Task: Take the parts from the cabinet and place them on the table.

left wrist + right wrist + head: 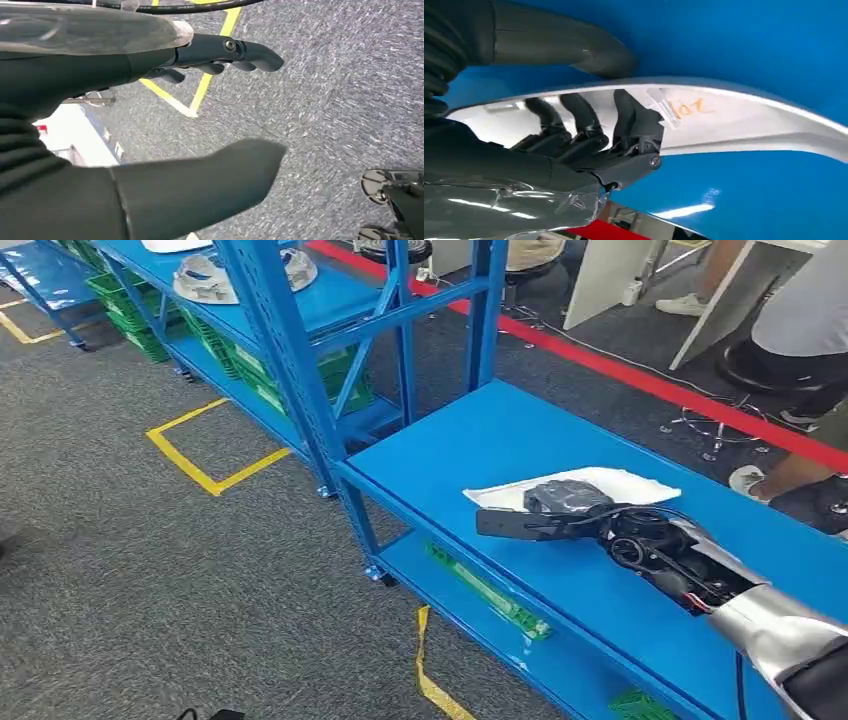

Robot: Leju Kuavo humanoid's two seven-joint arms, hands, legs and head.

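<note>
A flat white part [612, 483] lies low over the blue table [470, 440], near its far edge. My right hand [560, 512] grips it: in the right wrist view the dark fingers [584, 125] curl over the edge of the white part [744, 120], which carries orange writing, and the thumb [574, 47] lies on the other side. Whether the part touches the table I cannot tell. More pale parts [205, 280] sit on the blue cabinet shelf [330, 300] at the back left. My left hand [100, 75] hangs over grey carpet with fingers apart, holding nothing.
Green bins [260, 375] fill the cabinet's lower shelves, and another green piece [490, 592] lies on the shelf under the table. Yellow tape [205, 475] marks the carpet. Beyond a red floor line [640, 375], seated people's legs [790, 475] and a stool base [710, 430] are close to the table's far side.
</note>
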